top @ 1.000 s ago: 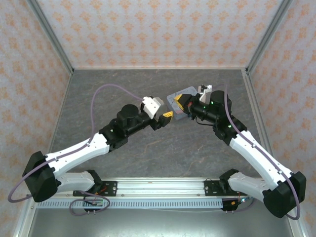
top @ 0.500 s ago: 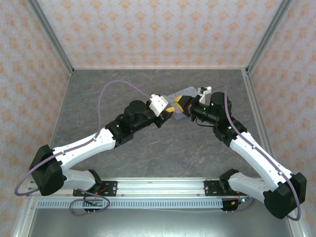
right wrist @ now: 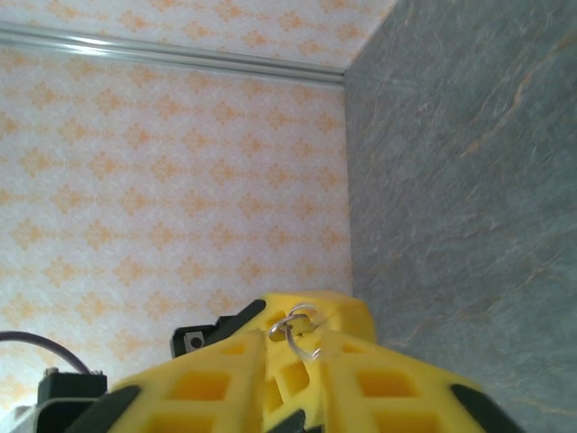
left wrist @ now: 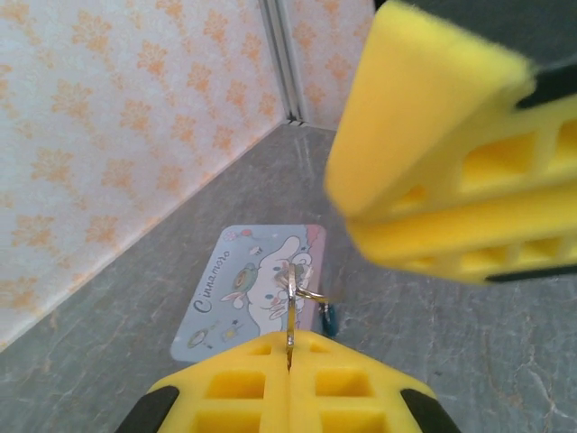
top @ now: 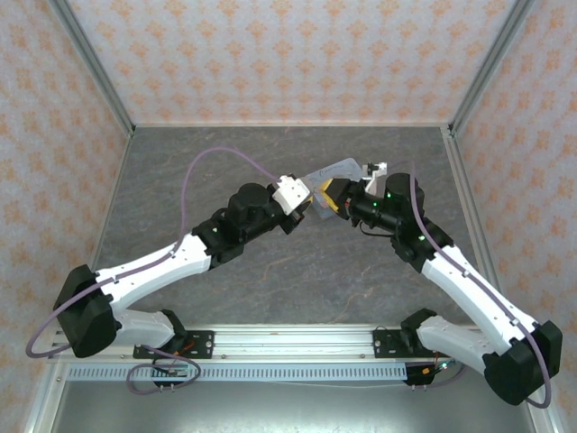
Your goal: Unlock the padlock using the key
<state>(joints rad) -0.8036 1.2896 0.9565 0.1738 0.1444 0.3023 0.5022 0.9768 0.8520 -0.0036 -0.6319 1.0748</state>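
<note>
Grey marbled table [top: 180, 180], blue tin [left wrist: 225, 307] atop

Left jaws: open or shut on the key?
Shut. The jaws of the left gripper meet, pinching the key between them.

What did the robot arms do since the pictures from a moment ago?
The left arm swung forward and to its right, bringing the left fingers close beside the right fingers. The left fingers, open before, are now shut on the key. The right arm barely shifted, and the tin box sits about where it was.
</note>
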